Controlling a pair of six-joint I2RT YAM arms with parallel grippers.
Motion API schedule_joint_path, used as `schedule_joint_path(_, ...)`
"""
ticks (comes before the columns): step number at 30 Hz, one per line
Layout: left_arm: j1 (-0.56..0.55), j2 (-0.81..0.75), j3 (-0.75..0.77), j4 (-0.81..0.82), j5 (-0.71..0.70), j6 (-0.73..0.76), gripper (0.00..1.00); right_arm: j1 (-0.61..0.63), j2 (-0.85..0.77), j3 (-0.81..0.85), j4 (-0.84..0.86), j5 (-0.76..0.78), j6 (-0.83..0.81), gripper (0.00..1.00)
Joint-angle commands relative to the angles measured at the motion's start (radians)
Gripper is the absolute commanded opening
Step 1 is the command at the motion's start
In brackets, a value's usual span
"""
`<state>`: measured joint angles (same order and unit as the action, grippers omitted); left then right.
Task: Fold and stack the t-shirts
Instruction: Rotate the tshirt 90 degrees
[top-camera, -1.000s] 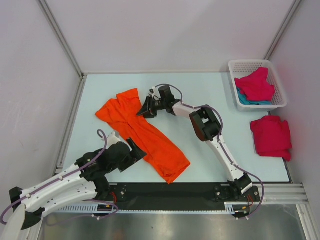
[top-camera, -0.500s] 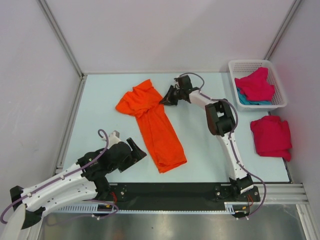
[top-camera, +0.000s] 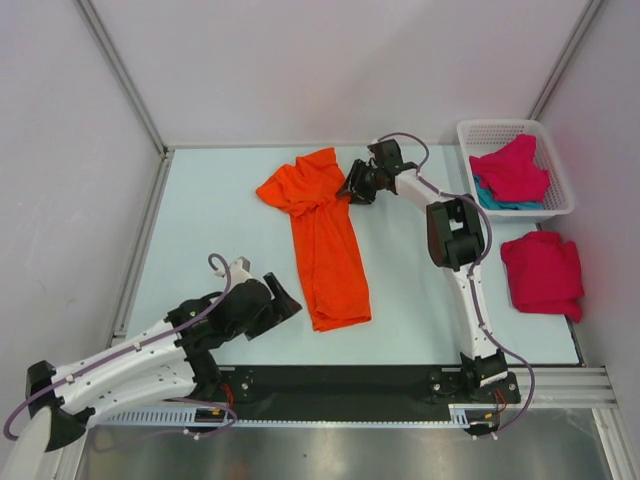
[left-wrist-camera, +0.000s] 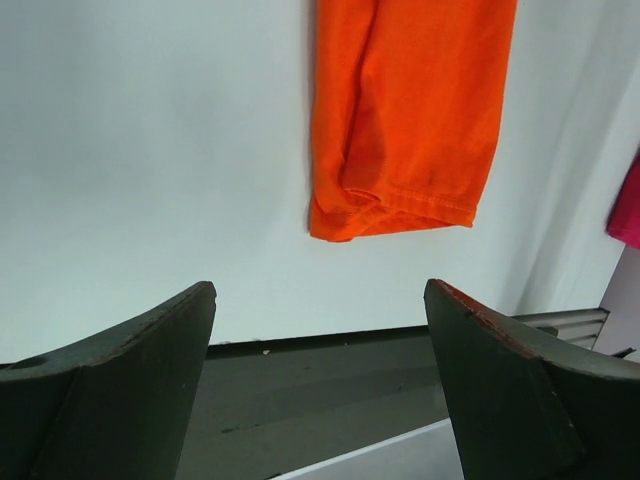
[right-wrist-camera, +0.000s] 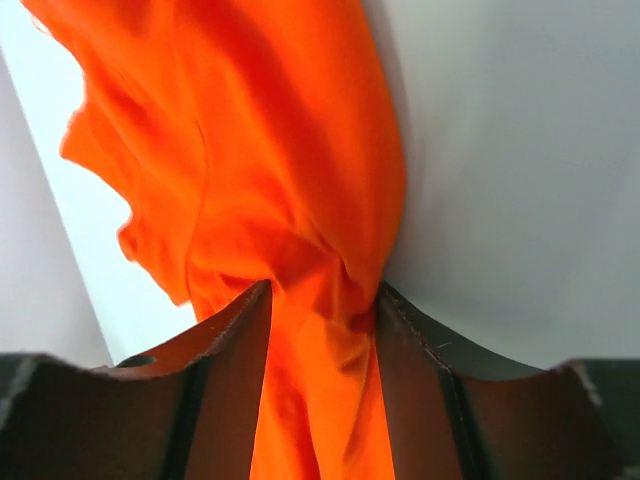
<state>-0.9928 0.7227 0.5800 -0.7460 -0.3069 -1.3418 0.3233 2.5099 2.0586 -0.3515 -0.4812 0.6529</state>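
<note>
Letting go of the orange shirt (top-camera: 325, 245) at its far end, my right tool (top-camera: 352, 188) has cloth bunched between its fingers. My left tool (top-camera: 284, 304) is spread wide near the hem, apart from it. I count four shirts. The orange one lies stretched on the counter (top-camera: 210, 250), with a magenta shirt (top-camera: 542, 272) folded at the right. A second magenta shirt (top-camera: 512, 168) and one teal shirt (top-camera: 489, 200) sit in the single basket (top-camera: 466, 131).
</note>
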Motion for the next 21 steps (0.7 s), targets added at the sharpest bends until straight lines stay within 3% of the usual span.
schedule_joint_path(1,-0.006,0.040,0.000,0.134,0.023,0.049,0.91,-0.009,-0.124,-0.043,-0.095,0.052,-0.078,0.50)
schedule_joint_path(8,-0.006,0.213,-0.046,0.302,0.074,0.072,0.91,-0.027,-0.391,-0.300,-0.064,0.081,-0.113,0.51)
schedule_joint_path(16,-0.004,0.455,-0.017,0.450,0.098,0.104,0.90,-0.006,-0.729,-0.775,0.009,0.070,-0.119,0.51)
schedule_joint_path(21,-0.006,0.555,-0.011,0.523,0.117,0.105,0.91,0.051,-0.920,-0.988,0.025,0.096,-0.116,0.52)
